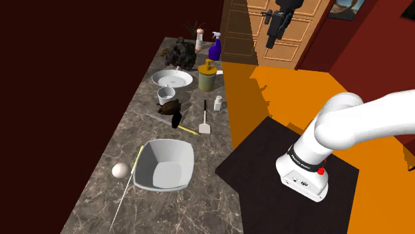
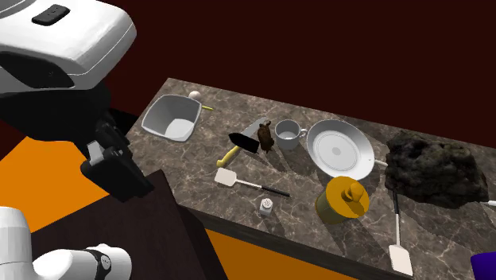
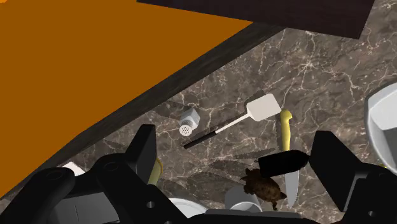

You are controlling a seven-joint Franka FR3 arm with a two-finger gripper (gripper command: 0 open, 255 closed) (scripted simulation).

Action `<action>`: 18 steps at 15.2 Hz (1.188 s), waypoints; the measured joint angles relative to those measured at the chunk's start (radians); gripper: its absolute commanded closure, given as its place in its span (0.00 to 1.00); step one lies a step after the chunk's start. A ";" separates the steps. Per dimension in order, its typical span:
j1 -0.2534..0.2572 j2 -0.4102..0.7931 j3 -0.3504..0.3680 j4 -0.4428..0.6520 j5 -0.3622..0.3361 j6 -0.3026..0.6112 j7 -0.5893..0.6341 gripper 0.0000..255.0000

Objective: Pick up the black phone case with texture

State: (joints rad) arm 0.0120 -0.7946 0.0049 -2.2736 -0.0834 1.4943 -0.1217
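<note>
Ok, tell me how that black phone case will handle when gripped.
The small black phone case looks thin, so probably light and stiff. It seems to rest across the grey knife blade, so it may rock or slide when nudged.

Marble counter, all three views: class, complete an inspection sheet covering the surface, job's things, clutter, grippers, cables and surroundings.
Surface: dark marble counter, crowded.
Job's things: black phone case lying across a yellow-handled knife, beside a brown turtle figure; untouched.
Clutter: square white bin, white ball, spatula, shaker, mug, plate, olive pump jar, dark rock, purple spray bottle.
Grippers: black gripper raised off to the side of the counter, jaws open, holding nothing.
Cables: nothing seen.
Surroundings: orange floor, wooden door, dark red wall.
</note>
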 measured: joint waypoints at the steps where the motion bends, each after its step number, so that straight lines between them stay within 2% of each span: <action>1: 0.000 0.000 0.000 0.000 0.000 0.000 0.000 0.00; 4: -0.002 -0.031 0.058 -0.070 0.012 0.054 0.080 0.00; 10: -0.007 -0.031 0.241 -0.203 0.048 0.222 0.323 0.00; 14: -0.020 0.011 0.372 -0.264 0.059 0.338 0.495 0.00; 18: -0.059 0.102 0.521 -0.285 0.047 0.451 0.684 0.00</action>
State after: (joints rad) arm -0.0470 -0.6924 0.5255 -2.5586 -0.0364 1.9457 0.5624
